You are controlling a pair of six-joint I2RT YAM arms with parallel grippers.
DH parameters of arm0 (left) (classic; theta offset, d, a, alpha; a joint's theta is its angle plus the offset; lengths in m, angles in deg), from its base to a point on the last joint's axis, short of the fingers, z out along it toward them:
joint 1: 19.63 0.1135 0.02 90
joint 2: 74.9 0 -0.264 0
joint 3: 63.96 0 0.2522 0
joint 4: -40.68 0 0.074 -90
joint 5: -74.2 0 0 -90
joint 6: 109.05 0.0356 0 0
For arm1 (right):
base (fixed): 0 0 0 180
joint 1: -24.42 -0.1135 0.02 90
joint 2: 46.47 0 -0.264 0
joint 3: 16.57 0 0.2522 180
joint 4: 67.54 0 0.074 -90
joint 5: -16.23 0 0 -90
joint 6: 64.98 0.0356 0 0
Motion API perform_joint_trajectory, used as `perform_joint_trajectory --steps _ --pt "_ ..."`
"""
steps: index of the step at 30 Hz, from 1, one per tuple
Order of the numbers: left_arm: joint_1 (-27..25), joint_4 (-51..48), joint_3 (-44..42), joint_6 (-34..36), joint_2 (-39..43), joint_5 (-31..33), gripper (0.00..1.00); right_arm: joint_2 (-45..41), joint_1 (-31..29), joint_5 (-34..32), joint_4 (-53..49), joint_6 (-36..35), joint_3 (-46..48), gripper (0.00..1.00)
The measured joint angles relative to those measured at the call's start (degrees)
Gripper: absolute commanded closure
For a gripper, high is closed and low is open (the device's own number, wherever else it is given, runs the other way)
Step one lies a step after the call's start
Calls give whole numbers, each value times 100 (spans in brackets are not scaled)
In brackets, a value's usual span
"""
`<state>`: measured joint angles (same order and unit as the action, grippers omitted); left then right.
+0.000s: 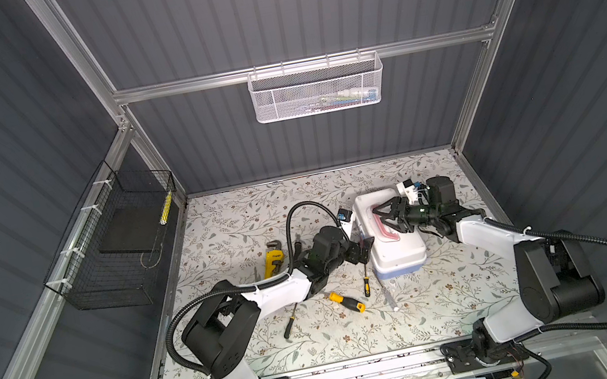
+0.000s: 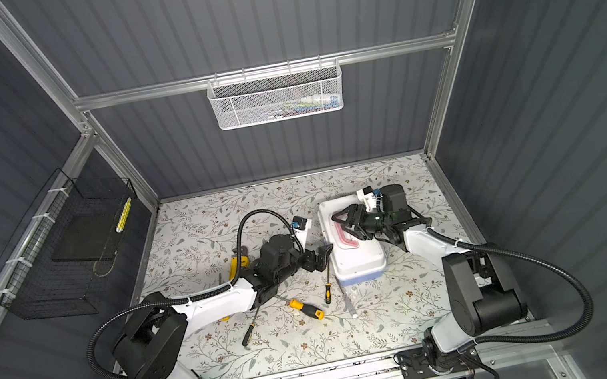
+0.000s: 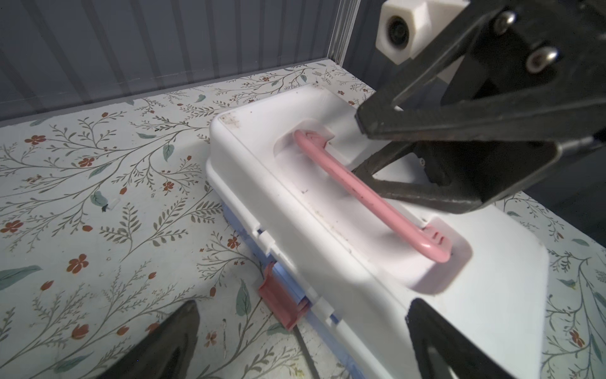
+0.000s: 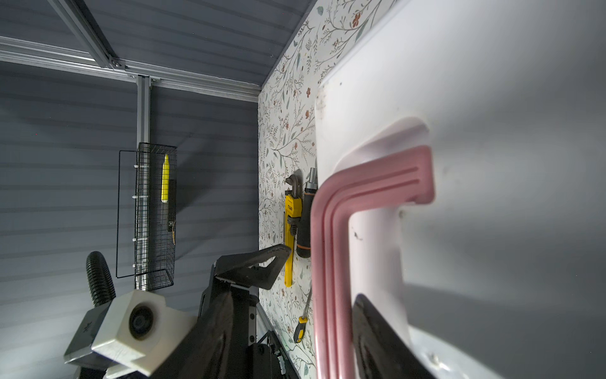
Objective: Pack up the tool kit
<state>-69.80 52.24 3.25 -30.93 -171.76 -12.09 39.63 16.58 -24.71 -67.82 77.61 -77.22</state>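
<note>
The tool kit (image 1: 394, 257) (image 2: 356, 259) lies shut on the floral table, white lid over a light blue base. Its pink handle (image 3: 360, 193) (image 4: 331, 229) lies folded down in the lid. My right gripper (image 1: 383, 220) (image 2: 342, 226) (image 4: 292, 305) hangs over the lid, open, with one finger on each side of the handle. My left gripper (image 1: 363, 249) (image 2: 320, 257) (image 3: 303, 315) is wide open at the box's left side, by the pink latch (image 3: 280, 303). A yellow pipe wrench (image 1: 273, 261) (image 4: 288, 229) and several screwdrivers (image 1: 347, 302) lie loose on the table.
A white mesh basket (image 1: 318, 89) hangs on the back wall. A black wire basket (image 1: 114, 249) with a yellow stick in it hangs on the left wall. A thin screwdriver (image 1: 366, 283) lies against the box's front left corner. Grey walls close three sides.
</note>
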Motion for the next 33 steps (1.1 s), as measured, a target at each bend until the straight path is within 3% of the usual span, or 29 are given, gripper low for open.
perform_joint_trajectory --steps 11,21,33 --pt "0 -238 752 -17 -431 -146 0 0 48 114 245 184 52 43" --pt "2 -422 876 35 -713 -168 0 -4 157 219 415 267 153 42" --pt "2 -479 1305 74 -894 -240 0 -4 160 216 275 181 146 37"
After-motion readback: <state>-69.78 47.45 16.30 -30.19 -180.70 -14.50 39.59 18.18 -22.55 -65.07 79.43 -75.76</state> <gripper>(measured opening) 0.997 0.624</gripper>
